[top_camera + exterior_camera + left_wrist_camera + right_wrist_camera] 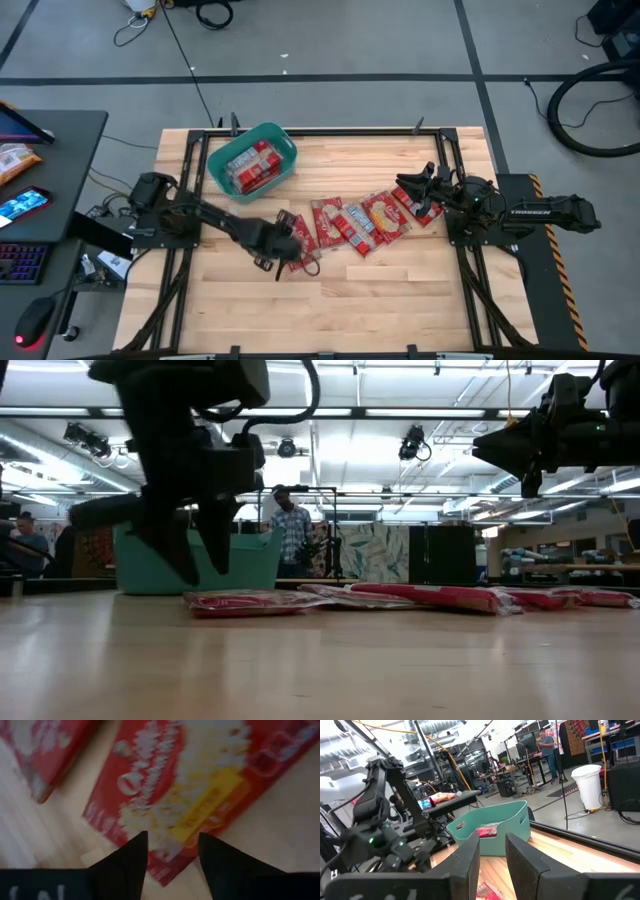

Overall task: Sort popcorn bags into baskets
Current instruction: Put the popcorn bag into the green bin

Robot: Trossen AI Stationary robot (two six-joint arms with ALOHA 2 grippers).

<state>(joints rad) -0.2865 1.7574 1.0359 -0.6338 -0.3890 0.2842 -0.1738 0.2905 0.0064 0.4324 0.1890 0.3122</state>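
Several red popcorn bags lie flat in a row across the middle of the table; in the low view they show as a flat red strip. More red bags lie inside the teal basket at the far left. My left gripper hovers open just above the leftmost bag, pointing down, with its fingers near the bag's short edge. My right gripper is open and empty, raised high over the right end of the row, facing the basket.
A desk with an orange packet, a phone and a keyboard stands left of the table. Bare wood lies along the near side of the table, in front of the bags. People stand in the room beyond the far edge.
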